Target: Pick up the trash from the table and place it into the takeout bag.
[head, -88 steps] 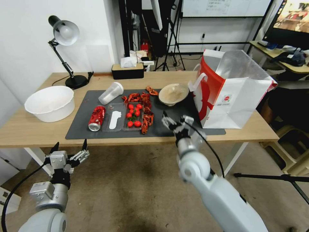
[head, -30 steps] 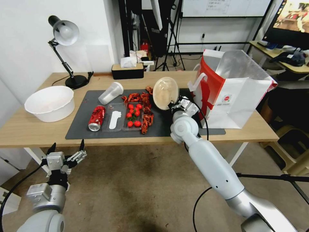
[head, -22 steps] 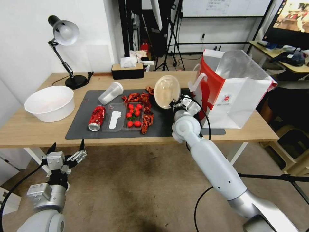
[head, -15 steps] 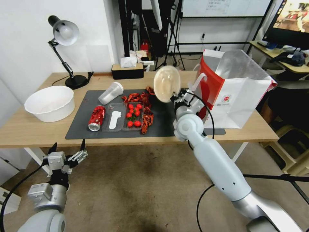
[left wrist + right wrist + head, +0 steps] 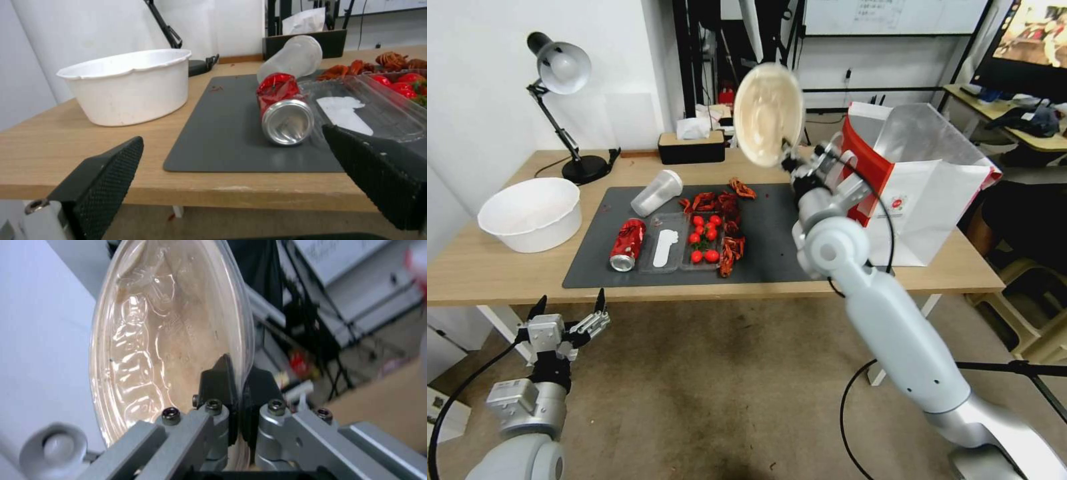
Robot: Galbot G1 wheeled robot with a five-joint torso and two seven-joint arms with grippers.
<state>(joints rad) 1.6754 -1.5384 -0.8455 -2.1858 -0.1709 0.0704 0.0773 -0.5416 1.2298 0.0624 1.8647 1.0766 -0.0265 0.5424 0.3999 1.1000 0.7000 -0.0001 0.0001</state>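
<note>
A beige round bowl (image 5: 768, 113), tipped on edge with its pale inside facing the near side, hangs in the air above the far part of the table (image 5: 487, 267), pinched by its rim in the right gripper (image 5: 790, 160). The right wrist view shows both black fingers (image 5: 217, 378) pressed tight on either side of the rim. The bowl sits just left of the takeout bag (image 5: 920, 193), which stands open at the table's right end; it looks level with the bag's mouth but is not yet over it.

Left on the dark grey mat (image 5: 587, 260): a dented red soda can (image 5: 627, 244) lying on its side, a translucent plastic cup (image 5: 656, 193) tipped over beyond it, a clear tray (image 5: 684, 250) of tomatoes, and red scraps (image 5: 730, 220). The left gripper (image 5: 568, 321) hangs in front of the table's near edge, its fingers spread wide and empty.

By the look of it, the clearing is at an early stage: one item in transit, nothing visibly inside the bag, several pieces still to lift.
</note>
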